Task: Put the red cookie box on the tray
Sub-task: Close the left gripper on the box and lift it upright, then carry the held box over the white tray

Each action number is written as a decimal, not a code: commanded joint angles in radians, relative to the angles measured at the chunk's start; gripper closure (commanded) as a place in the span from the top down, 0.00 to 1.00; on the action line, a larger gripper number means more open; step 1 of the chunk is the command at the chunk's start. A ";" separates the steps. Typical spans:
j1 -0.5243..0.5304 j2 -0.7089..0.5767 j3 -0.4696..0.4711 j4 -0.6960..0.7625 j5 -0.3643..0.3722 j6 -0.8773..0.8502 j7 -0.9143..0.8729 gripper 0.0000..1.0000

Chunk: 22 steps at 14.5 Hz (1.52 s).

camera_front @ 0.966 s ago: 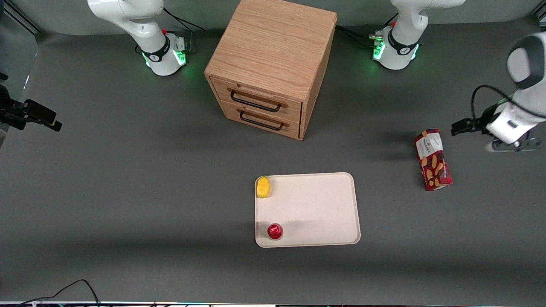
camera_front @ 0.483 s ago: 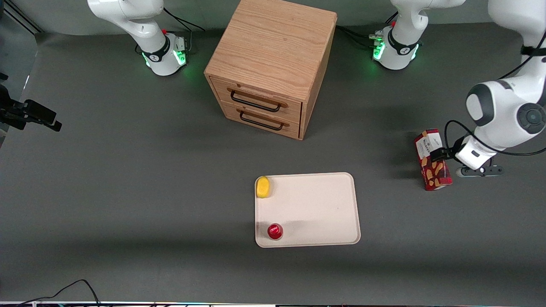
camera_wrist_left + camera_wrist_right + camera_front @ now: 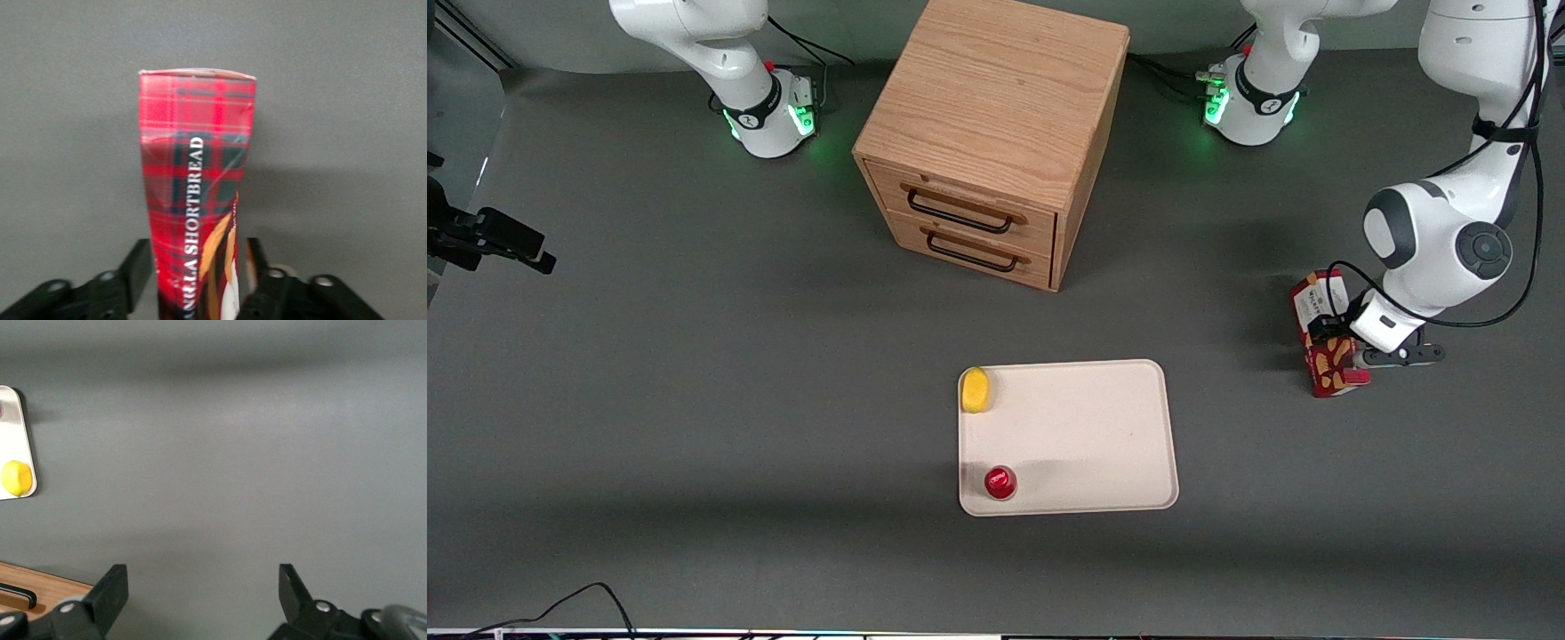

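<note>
The red cookie box (image 3: 1318, 307) stands on the dark table toward the working arm's end, apart from the cream-white tray (image 3: 1085, 436). My left gripper (image 3: 1336, 345) is low over the box's nearer half and hides part of it. In the left wrist view the box (image 3: 197, 167) runs lengthwise between the two black fingers (image 3: 138, 267), with a small gap showing on each side. The gripper (image 3: 198, 263) is open around the box.
A yellow round object (image 3: 975, 389) and a small red round object (image 3: 1000, 482) sit on the tray at its edge toward the parked arm. A wooden two-drawer cabinet (image 3: 991, 133) stands farther from the front camera than the tray.
My left arm has swung in from the table's edge and come down over the cookie box. Its fingers now straddle the box. The box and the tray have not moved.
</note>
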 commanded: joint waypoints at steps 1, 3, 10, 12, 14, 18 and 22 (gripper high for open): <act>-0.022 -0.016 0.005 -0.017 -0.031 0.015 0.021 0.00; -0.042 -0.029 0.004 -0.006 -0.031 -0.005 0.009 0.00; -0.131 -0.090 -0.030 0.435 -0.011 -0.648 -0.333 0.00; -0.136 -0.032 -0.111 0.626 0.024 -0.785 -0.540 0.00; -0.136 0.045 -0.199 0.756 0.042 -0.806 -0.709 0.00; -0.175 0.244 -0.308 0.897 0.140 -0.666 -0.999 0.00; -0.197 0.379 -0.365 0.899 0.257 -0.429 -1.105 0.00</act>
